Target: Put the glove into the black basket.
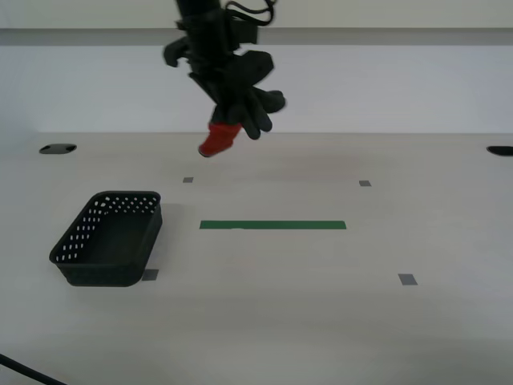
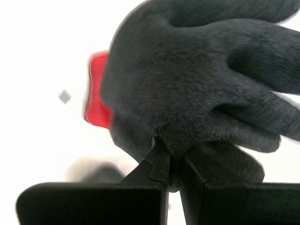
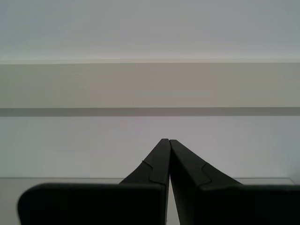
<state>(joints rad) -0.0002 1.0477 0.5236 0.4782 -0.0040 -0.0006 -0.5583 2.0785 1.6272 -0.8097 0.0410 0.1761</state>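
The table stretches wide and pale, and the black basket sits on it at about eight o'clock in the exterior view, mouth up and, as far as its open top shows, with nothing inside. A strip of green tape lies near the middle, well apart from the basket.

Up at twelve o'clock, there's the glove, off the table and in the air, red cuff hanging down toward seven o'clock, dark fingers splayed toward three. My second gripper has it: jaws pinched nearly together on a fold of the dark palm, the glove filling the second wrist view.

My first gripper has its jaws closed tip to tip with nothing between them, looking at a bare wall; it doesn't appear in the exterior view.

So, by my reading, the pick-up is done and the lift is done. Left to do: carry the glove over toward eight o'clock until it hangs above the basket, lower it, and let go.
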